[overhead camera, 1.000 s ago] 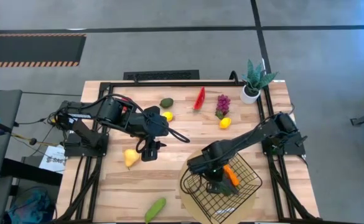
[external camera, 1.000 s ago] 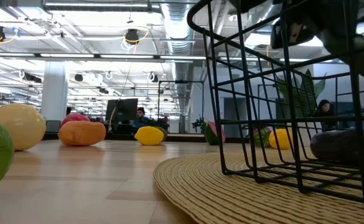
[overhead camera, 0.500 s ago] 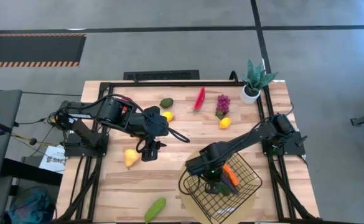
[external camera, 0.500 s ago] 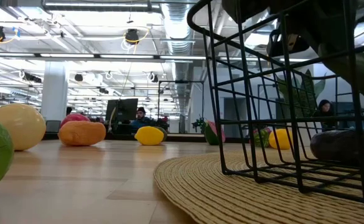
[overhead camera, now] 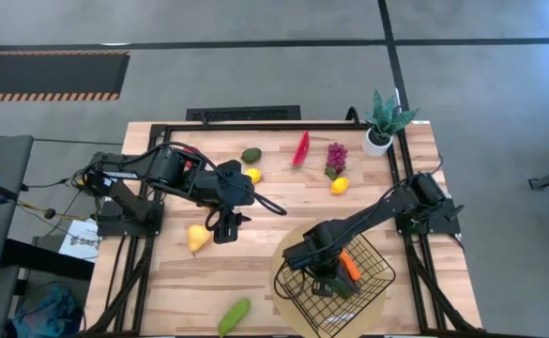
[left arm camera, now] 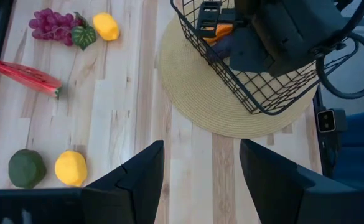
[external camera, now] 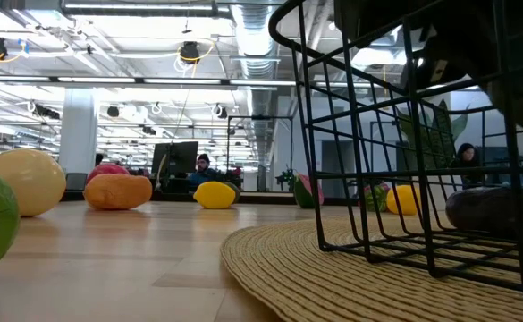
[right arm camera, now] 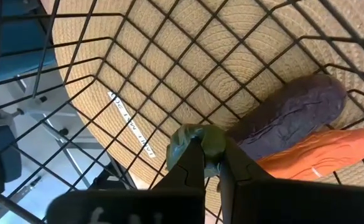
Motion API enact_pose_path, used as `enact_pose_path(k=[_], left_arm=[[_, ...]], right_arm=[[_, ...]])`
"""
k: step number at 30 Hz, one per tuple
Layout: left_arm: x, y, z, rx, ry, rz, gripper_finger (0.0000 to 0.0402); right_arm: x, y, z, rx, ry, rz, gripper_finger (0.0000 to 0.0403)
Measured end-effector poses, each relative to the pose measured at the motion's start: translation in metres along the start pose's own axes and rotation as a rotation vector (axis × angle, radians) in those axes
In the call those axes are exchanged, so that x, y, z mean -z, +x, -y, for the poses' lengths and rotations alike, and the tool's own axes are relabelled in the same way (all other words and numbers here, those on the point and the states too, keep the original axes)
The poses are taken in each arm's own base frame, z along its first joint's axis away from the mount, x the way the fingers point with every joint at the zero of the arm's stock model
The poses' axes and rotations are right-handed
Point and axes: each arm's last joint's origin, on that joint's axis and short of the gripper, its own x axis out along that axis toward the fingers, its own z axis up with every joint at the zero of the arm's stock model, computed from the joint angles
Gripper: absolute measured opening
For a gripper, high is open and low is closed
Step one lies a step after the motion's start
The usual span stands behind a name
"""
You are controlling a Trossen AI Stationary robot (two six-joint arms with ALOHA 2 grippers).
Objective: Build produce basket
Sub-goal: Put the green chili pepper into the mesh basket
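Observation:
The black wire basket stands on a round tan mat at the near right. An orange carrot and a purple aubergine lie on its floor. My right gripper reaches down into the basket, shut on a green cucumber. My left gripper hangs open above the table's middle, beside a yellow pear, with nothing between its fingers. My right gripper pinches one end of the green cucumber between its two fingers. The fingers slant steeply down into the basket from above. The rest of the cucumber is hidden behind that end, held above the basket's floor.
Loose on the table are an avocado, a lemon, a watermelon slice, grapes, a second lemon and another cucumber at the near edge. A potted plant stands at the far right corner.
My right gripper has sunk a little deeper into the basket with the cucumber, staying shut.

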Motion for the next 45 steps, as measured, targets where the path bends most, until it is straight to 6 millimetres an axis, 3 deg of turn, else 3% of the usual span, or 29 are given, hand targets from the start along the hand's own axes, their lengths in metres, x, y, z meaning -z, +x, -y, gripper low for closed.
enact_pose_path(k=[5, 10, 18, 27, 40, 45], left_arm=[[0.0, 0.0, 0.0, 0.0, 0.0, 0.0, 0.0195], [0.0, 0.0, 0.0, 0.0, 0.0, 0.0, 0.0195], [0.0, 0.0, 0.0, 0.0, 0.0, 0.0, 0.0195], [0.0, 0.0, 0.0, 0.0, 0.0, 0.0, 0.0195], [0.0025, 0.0, -0.0006, -0.006, -0.008, -0.026, 0.0195], [0.0025, 0.0, -0.0006, -0.006, -0.008, -0.026, 0.0195]], right_arm=[[-0.0008, -0.0001, -0.0006, -0.01, -0.016, 0.005, 0.0015], [-0.0014, -0.0001, -0.0012, -0.014, -0.028, 0.011, 0.0041], [-0.0015, -0.0001, -0.0013, -0.015, -0.051, 0.013, 0.0033], [-0.0019, -0.0001, -0.0013, -0.01, -0.06, 0.021, 0.0078], [-0.0039, -0.001, 0.0012, 0.022, -0.018, 0.048, 0.009], [-0.0037, -0.001, 0.0021, 0.043, -0.009, 0.055, 0.0112]])
